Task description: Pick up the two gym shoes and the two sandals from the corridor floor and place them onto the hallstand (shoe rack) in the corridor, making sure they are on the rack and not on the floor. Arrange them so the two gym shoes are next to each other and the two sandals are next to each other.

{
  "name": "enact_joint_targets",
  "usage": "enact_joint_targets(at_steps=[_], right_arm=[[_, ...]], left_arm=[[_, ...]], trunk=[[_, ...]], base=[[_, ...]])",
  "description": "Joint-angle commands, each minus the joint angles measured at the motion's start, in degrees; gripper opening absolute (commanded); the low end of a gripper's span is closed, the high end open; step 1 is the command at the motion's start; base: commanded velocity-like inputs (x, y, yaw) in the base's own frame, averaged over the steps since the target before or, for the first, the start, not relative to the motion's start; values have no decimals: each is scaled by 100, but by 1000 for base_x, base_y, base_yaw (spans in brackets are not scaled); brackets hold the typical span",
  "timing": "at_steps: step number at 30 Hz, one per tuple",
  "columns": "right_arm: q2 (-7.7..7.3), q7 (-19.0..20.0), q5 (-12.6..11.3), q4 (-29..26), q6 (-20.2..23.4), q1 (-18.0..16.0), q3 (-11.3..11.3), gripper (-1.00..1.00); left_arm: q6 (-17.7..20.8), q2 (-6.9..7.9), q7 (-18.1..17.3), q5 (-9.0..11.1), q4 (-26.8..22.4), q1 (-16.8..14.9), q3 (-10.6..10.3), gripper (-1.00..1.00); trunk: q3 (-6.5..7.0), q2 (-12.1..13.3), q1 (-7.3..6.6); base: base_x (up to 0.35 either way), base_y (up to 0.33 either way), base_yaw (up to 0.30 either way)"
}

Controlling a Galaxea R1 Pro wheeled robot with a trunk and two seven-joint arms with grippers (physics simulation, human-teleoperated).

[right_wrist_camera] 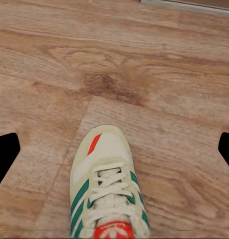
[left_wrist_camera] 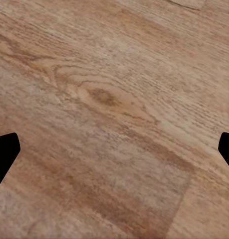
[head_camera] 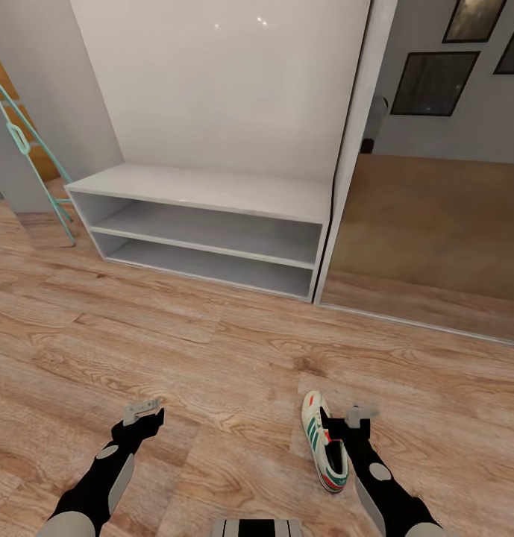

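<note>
Sneaker [right_wrist_camera: 108, 191] lies beneath the right gripper [right_wrist_camera: 114, 149], jaws spread wide; lower squarely astride its laces before pinching.

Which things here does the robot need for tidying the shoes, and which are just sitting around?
For the job:
- cream-white lace-up gym shoe with green stripes, beside the right gripper
- pale grey-white hallstand with two low shelves
- light brown wood-plank floor

Just around:
- turquoise metal frame
- dark framed pictures on the wall
</note>
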Motion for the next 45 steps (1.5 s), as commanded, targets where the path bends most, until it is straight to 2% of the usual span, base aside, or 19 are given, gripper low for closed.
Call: enact_joint_targets(at_steps=[1,10,45], right_arm=[[0,-2,-3,91,-19,-3,1,100],[0,-1,-40,248,-22,-3,1,100],[0,-1,-48,296,-31,-3,1,100]], left_arm=[[-13,-1,0,-2,3,-3,8,100],[-13,-1,0,-2,3,-3,8,100],[-13,0,0,-2,3,-3,8,100]], trunk=[[-4,-1,-1],[-198,-12,19],[-1302,-59,110]], base=[[0,0,0],[0,0,0],[0,0,0]])
